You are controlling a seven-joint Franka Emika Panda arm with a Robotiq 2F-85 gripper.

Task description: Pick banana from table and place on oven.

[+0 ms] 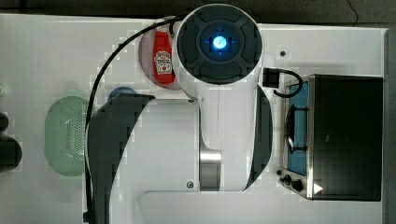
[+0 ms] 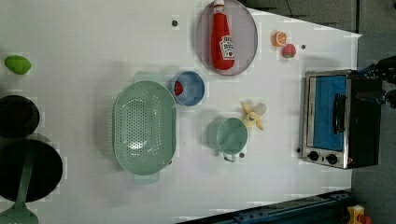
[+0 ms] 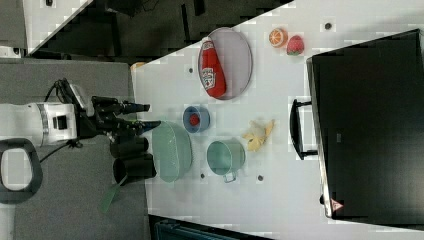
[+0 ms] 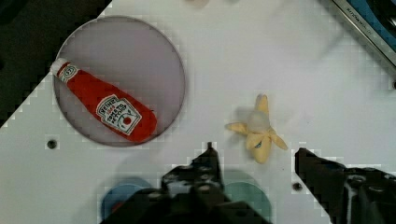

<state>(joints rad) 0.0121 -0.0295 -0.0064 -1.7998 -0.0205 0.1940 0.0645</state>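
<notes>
Black fingers (image 4: 212, 168) of the gripper (image 4: 254, 161) frame the wrist view, spread apart with nothing between them; the banana (image 4: 259, 130) lies on the white table (image 4: 289, 70) just beyond the gap. In the right view the gripper (image 3: 142, 115) hangs high off the table, its jaws apart.

In the left view the banana (image 2: 254, 115), partly peeled, rests on the table (image 2: 93, 42) between a pale green cup (image 2: 229, 136) and the oven (image 2: 338, 119), close to the cup's rim and well apart from the oven. The oven stands at the left view's right edge, door shut, blue glass and handle facing the banana, two black knobs (image 2: 322, 157) at its lower end.

Above the banana in the left view, a ketchup bottle (image 2: 222, 39) lies on a grey round plate (image 2: 247, 28). An orange slice (image 2: 279, 38) and a strawberry (image 2: 288, 50) sit side by side near the plate. A small blue bowl (image 2: 190, 88) with something red inside touches the rim of a large green colander (image 2: 144, 127). Farther toward the left view's left are a green fruit (image 2: 17, 64), two dark round vessels (image 2: 18, 114), and a green spatula (image 2: 21, 205).

In the top view the arm (image 1: 219, 93) covers the middle of the table, hiding the banana and cup; the ketchup bottle (image 1: 163, 58), colander (image 1: 65, 135) and oven (image 1: 345, 135) show around it.
</notes>
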